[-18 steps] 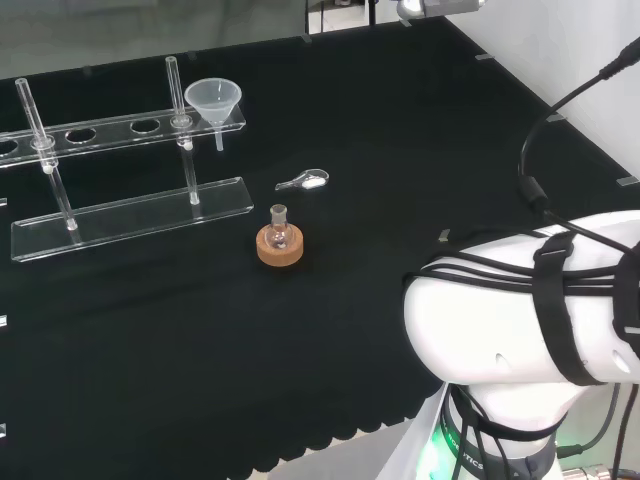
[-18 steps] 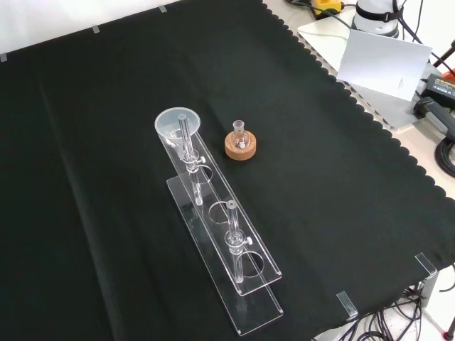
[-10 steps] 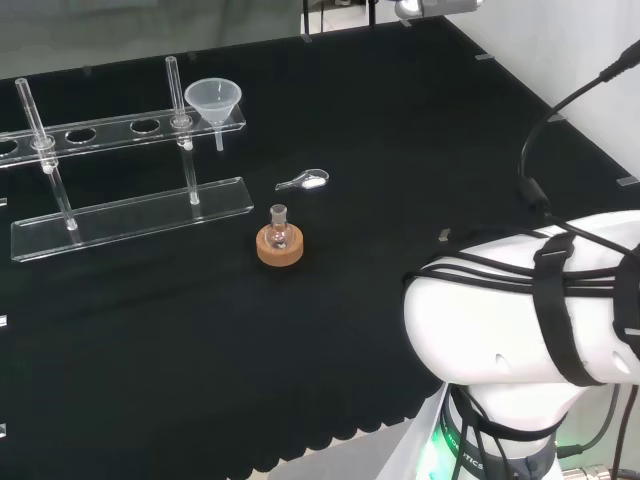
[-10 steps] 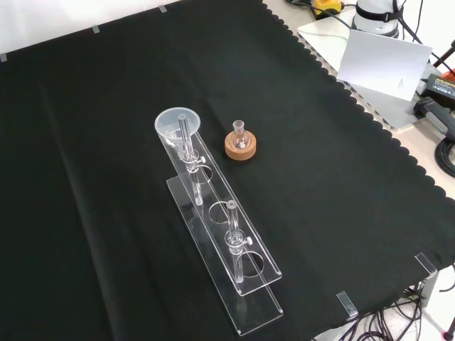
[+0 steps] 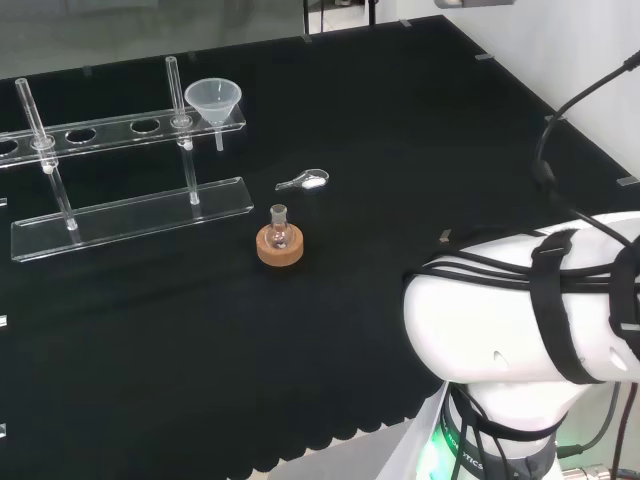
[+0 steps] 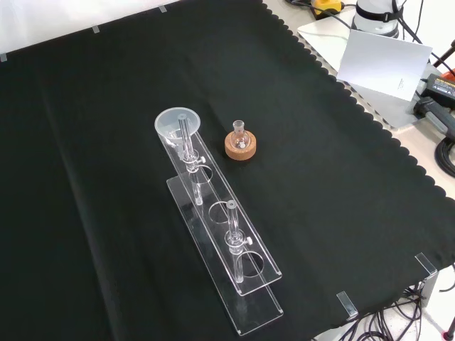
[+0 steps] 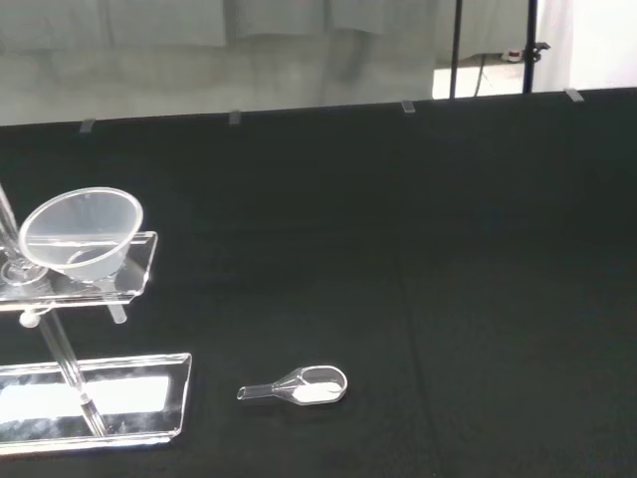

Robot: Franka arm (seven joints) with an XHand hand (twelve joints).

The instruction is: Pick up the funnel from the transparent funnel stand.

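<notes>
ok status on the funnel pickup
Funnel seated in end hole of clear stand, untouched. Small scoop and flask on cork ring nearby, clear of it.

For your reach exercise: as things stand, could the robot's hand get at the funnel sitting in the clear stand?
Probably yes. The funnel sits at the stand's end hole, open above; flask and scoop lie apart.

The cloth [image 5: 400, 150] is black. The funnel [image 5: 213, 100] is see-through and a bit milky. The stand [image 6: 213, 234] is clear. The cork ring [image 5: 280, 248] is brown. The scoop [image 7: 299, 386] holds white powder.
</notes>
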